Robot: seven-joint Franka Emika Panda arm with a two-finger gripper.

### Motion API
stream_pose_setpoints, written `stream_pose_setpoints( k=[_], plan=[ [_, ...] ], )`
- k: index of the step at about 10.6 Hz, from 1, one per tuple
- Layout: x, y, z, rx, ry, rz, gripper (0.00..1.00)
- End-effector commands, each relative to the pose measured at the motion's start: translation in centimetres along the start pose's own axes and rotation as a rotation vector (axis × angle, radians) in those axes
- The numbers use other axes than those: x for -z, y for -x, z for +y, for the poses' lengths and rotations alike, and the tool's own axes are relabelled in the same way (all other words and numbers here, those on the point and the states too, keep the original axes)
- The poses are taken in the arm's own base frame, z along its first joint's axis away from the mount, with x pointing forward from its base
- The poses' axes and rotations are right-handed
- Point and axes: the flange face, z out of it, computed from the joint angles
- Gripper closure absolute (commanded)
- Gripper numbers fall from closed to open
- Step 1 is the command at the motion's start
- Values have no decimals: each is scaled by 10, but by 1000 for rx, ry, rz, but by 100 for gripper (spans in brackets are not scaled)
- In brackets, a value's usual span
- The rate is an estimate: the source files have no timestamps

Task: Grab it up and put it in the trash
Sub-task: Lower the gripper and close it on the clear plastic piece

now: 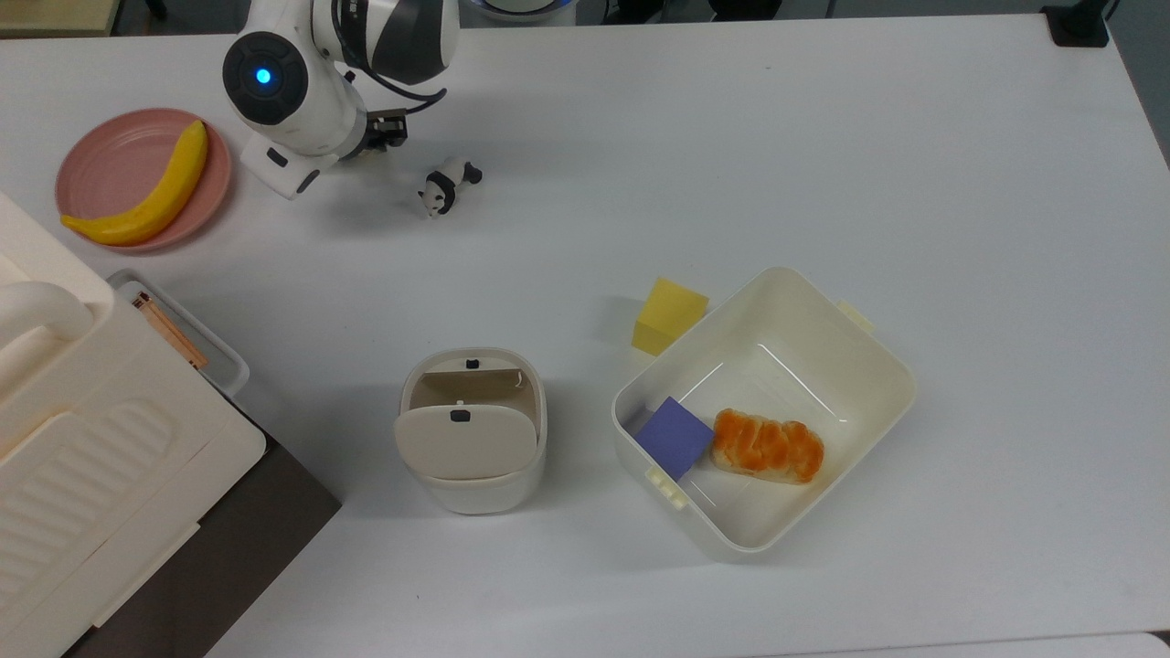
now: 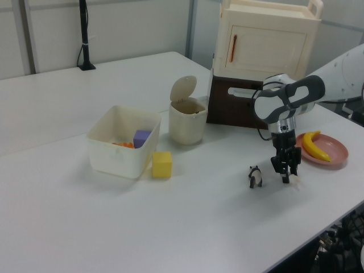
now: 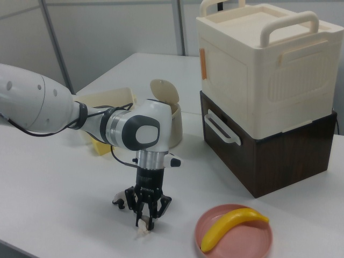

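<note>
The crumpled off-white paper wad [image 3: 142, 231] lies on the white table, just left of the panda toy [image 1: 446, 185] in the top view. My gripper [image 3: 146, 221] points down at a slant with its fingers closed in around the wad. In the left view the gripper [image 2: 287, 177] stands beside the panda [image 2: 255, 176], and a bit of the wad [image 2: 296, 181] peeks out at the fingertips. In the top view the arm [image 1: 302, 82] covers the wad. The cream-beige trash bin [image 1: 473, 429] stands at the table's middle front in the top view with its flap lid tipped up.
A pink plate [image 1: 110, 164] with a banana lies left of the gripper in the top view. A large cream tub [image 1: 877, 347] holds bread and a purple block, with a yellow block [image 1: 669, 315] beside it. A cream cabinet [image 1: 82, 475] on a dark base fills the top view's lower left.
</note>
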Motion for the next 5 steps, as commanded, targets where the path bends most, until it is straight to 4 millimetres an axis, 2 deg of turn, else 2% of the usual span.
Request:
stream_pose_setpoints(
  k=[1, 3, 4, 5],
  plan=[
    [14, 4, 0, -18, 41, 11, 80],
    [66, 1, 1, -64, 61, 56, 80],
    [96, -5, -7, -101, 81, 112, 80],
    [121, -13, -24, -106, 105, 158, 80]
  ],
)
